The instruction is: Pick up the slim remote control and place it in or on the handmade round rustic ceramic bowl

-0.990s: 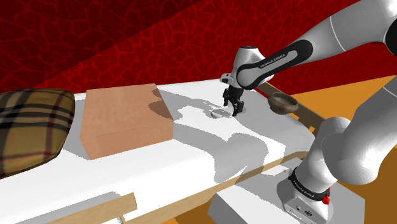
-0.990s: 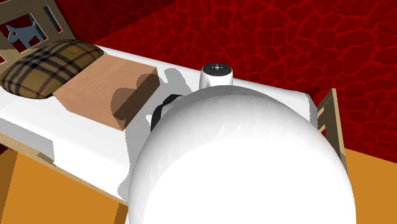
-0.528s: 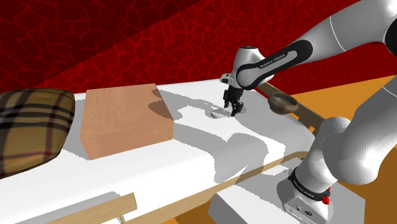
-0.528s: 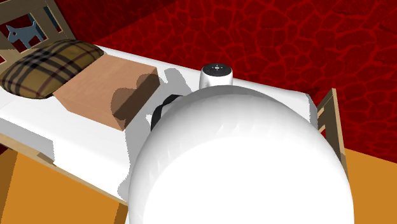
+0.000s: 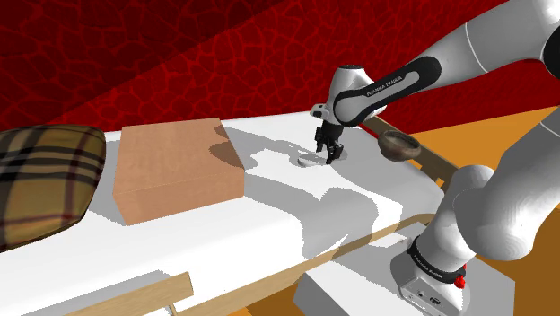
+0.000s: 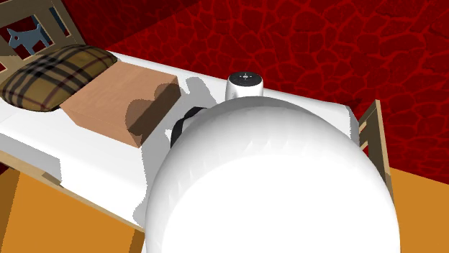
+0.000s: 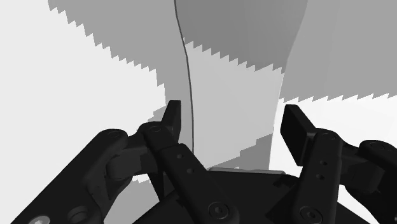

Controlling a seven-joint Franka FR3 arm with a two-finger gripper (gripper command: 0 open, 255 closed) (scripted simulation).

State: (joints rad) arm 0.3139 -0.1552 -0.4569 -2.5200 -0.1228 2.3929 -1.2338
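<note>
Lowering slightly over the last second, the gripper (image 5: pixel 330 154) now straddles the remote (image 5: pixel 308 162) on the smooth white bed (image 5: pixel 269 224) in the shoulder view, so the grasp looks imminent. The round brown bowl (image 5: pixel 399 144) sits near. The second exterior view shows a plaid pillow (image 6: pixel 54 75) and a tan box (image 6: pixel 108 108). In the wrist view, the fingers (image 7: pixel 172 118) stand apart, flanking the flat, pale grey remote.

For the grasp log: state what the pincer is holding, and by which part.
Nothing is held. The pincer stands open astride the grey remote, its fingers clear of both long sides.
</note>
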